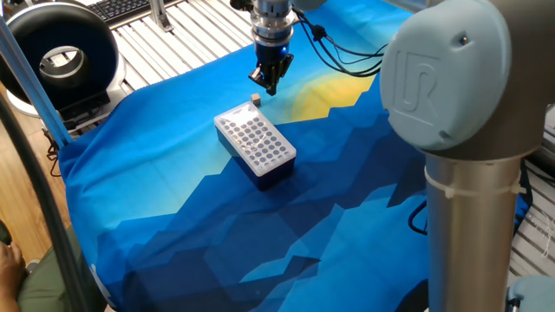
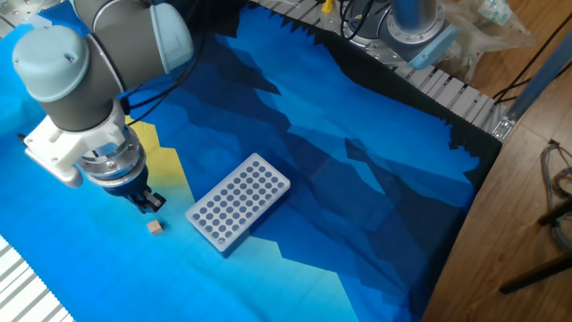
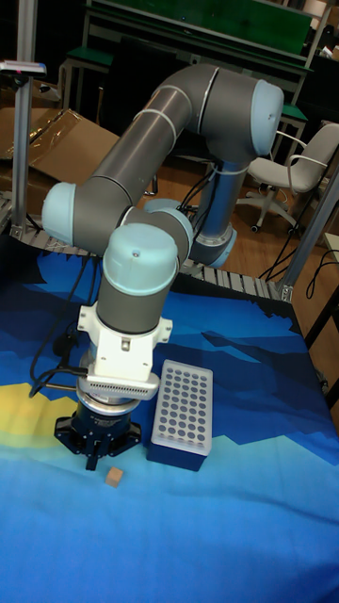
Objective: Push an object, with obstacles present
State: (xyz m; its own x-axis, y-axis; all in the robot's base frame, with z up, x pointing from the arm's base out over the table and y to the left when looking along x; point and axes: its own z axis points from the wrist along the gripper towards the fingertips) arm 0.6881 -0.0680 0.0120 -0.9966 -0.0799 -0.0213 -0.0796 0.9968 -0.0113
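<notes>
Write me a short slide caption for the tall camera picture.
Robot arm's gripper poised just behind a tiny wooden cube on a blue cloth, beside a perforated white-topped box.

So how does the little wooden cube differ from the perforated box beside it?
The wooden cube is tiny, plain tan; the perforated box is far larger, oblong, white-topped with dark holes and blue sides. The cube lies nearer the gripper. Both rest apart on the blue cloth.

We see a tiny tan wooden cube [image 2: 155, 227] on a cloth printed in jagged light and dark blue facets with a yellow patch [image 2: 375, 179]. The rectangular box [image 2: 238, 202] has a white top with a grid of dark round holes, and dark blue sides. The black two-finger gripper [image 2: 147, 203] hangs from a grey and pale blue arm [image 3: 141, 273].
</notes>
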